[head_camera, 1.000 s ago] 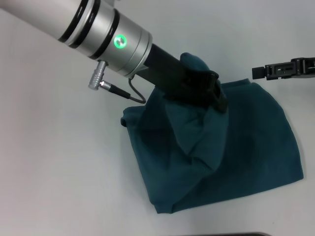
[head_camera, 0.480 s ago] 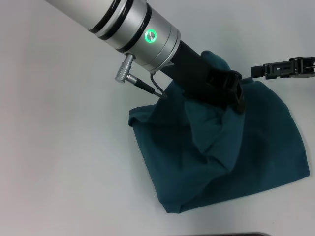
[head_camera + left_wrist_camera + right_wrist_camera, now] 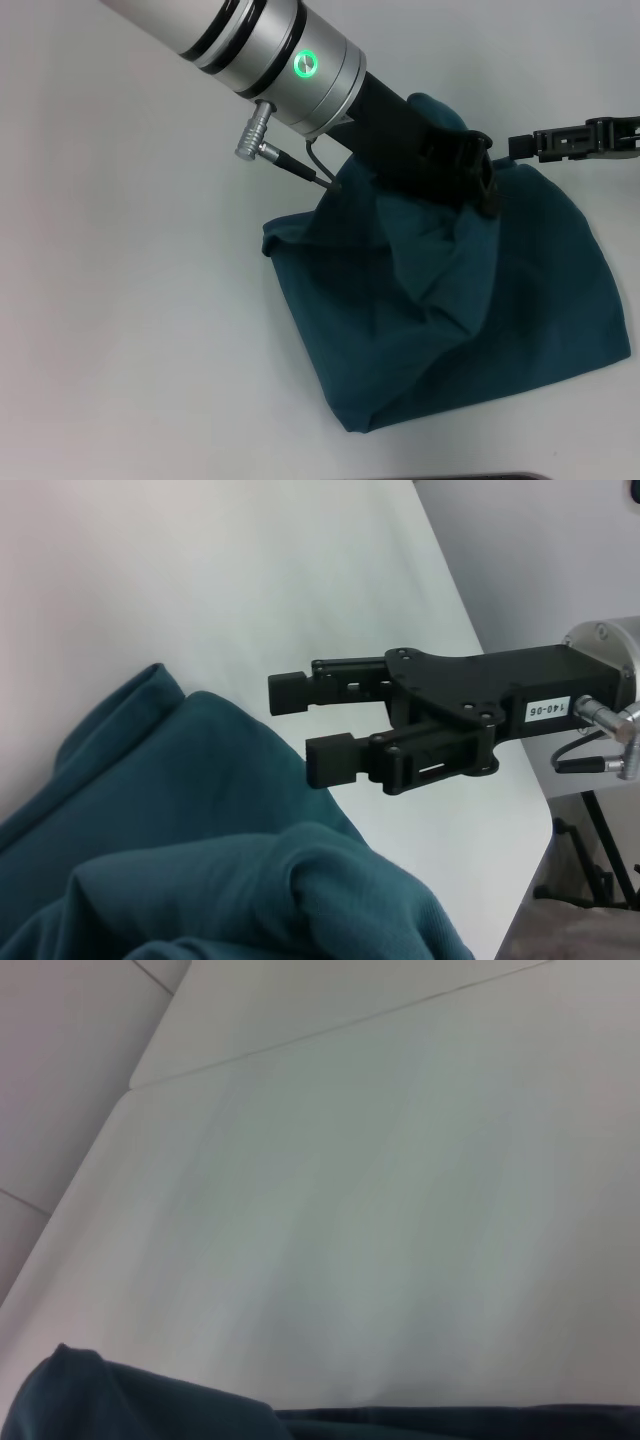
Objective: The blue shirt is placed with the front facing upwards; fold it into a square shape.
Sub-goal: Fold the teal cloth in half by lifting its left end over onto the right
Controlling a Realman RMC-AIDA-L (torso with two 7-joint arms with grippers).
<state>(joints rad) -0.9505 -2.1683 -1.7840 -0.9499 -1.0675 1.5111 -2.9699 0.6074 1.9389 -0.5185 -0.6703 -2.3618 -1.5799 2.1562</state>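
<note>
The blue shirt (image 3: 520, 300) lies bunched and partly folded on the white table (image 3: 130, 330), its lettering hidden. My left gripper (image 3: 478, 190) is shut on a raised fold of the shirt near its far edge, and cloth hangs down from it in a peak. My right gripper (image 3: 520, 146) hovers just right of that fold, level with the shirt's far edge. The left wrist view shows the right gripper (image 3: 300, 725) open, with nothing between its fingers, above the shirt (image 3: 200, 810). In the right wrist view, only a strip of the shirt (image 3: 150, 1405) shows.
The table's right edge (image 3: 500, 710) runs close behind the right gripper, with a stand's legs (image 3: 600, 860) beyond it. A dark edge (image 3: 470, 477) shows at the near border of the head view. Bare tabletop spreads to the left of the shirt.
My left arm has carried the gripped fold to the right, dragging the shirt's body the same way. In the last half second it barely moved. The right gripper held still.
</note>
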